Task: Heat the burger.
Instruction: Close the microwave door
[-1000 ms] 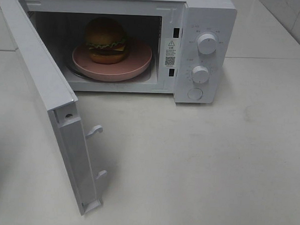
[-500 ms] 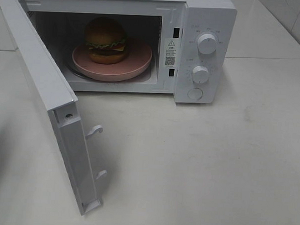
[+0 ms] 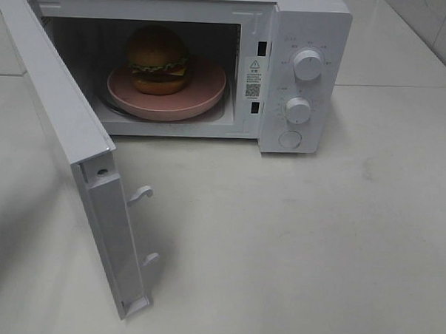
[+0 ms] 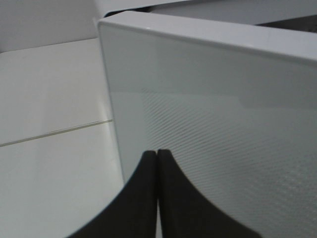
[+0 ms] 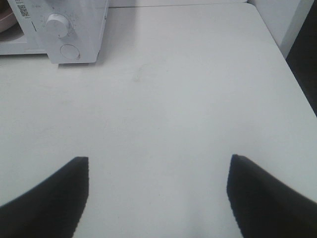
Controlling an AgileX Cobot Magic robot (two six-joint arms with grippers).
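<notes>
The left claw [image 4: 157, 154] is clenched, its two dark fingers pressed together with nothing between them, just beside the outer face of the door [image 4: 223, 124]. Whether that face is touched cannot be told. The door is a flat white slab whose smooth pane is backed by a fine dotted mesh. In the high view it is swung wide toward the near left, and two curved white latch hooks [image 3: 142, 194] jut from its free edge.

The burger [image 3: 157, 59] is set upright inside the open microwave [image 3: 307, 23], near the middle of a round pink plate [image 3: 204, 88]. A glossy domed bun, a frilly green leaf, a yellow cheese corner and a dark patty are stacked in soft layers. The plate is smooth and matt, with a low raised rim.

Loading is therefore judged done. The door has yet to be shut and the heating started.

On the right of the boxy white housing, two round knobs [image 3: 307, 65] and a flat round button [image 3: 289, 139] are mounted one below the other.

Further right, the right claw [image 5: 157, 158] is released, its fingers spread wide over the pale, smooth table [image 3: 316, 238], well apart from the microwave. Nothing is held in it.
</notes>
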